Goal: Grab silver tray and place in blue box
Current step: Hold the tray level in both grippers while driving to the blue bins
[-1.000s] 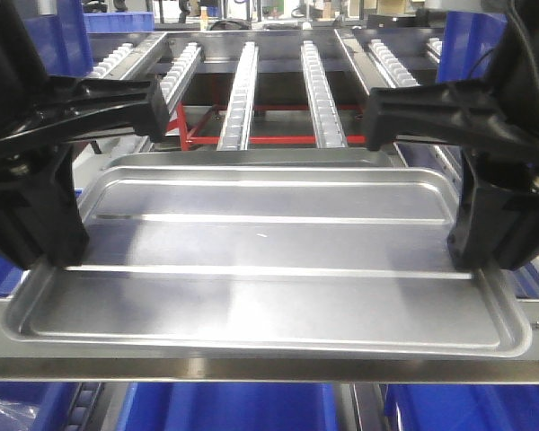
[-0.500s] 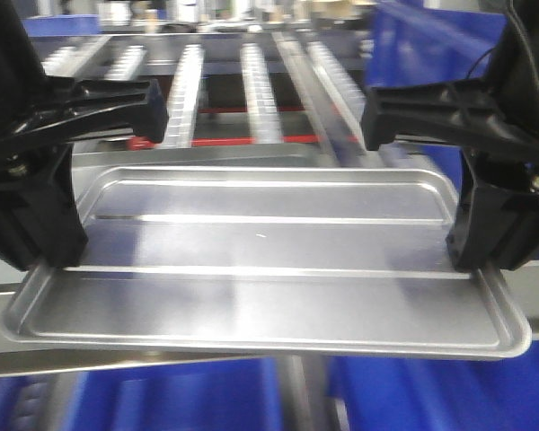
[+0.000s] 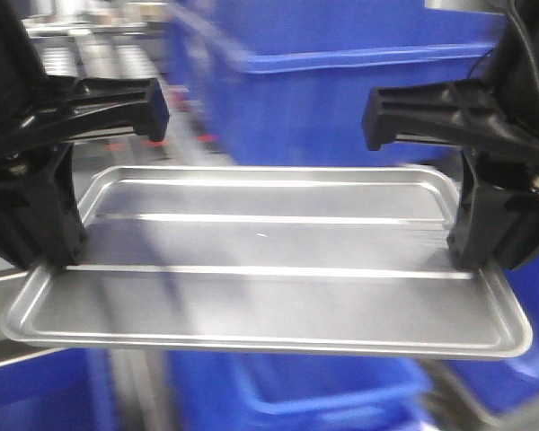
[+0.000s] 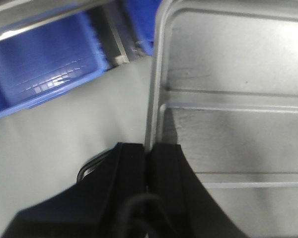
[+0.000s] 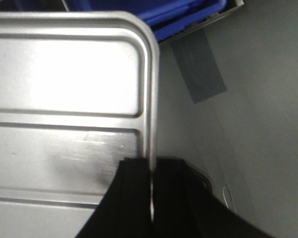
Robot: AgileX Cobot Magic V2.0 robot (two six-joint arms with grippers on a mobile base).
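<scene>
In the front-facing view we see the silver tray (image 3: 269,260), a shallow rectangular pan of shiny metal with rounded corners and two long straight ridges. It hangs level between our arms, with the left gripper (image 3: 54,262) pinching its left short rim and the right gripper (image 3: 472,262) pinching its right one. Beyond the fingertips stands what we take to be the blue box (image 3: 341,99), a large bright-blue plastic crate with a thick rim, badly blurred. More blue shows below the tray's near edge, too smeared to identify. In the left wrist view two black fingers (image 4: 131,166) are clamped on the tray's raised rim, one inside it and one outside. Outboard of them lie grey floor (image 4: 64,129) and a blue plastic bin (image 4: 44,64), which we cannot match to the crate ahead. In the right wrist view the fingers (image 5: 134,188) grip the opposite rim in the same way, with the tray's rounded corner just past their tips. Blue plastic lies beyond that corner, and a darker grey patch (image 5: 198,64) marks the floor outboard. We judge the grab done and the carry in hand, since the tray is not yet in the box. The next move calls for bringing both grippers over the open crate at one pace, keeping the tray level, lowering it between the walls, and only then opening both sets of fingers together.
</scene>
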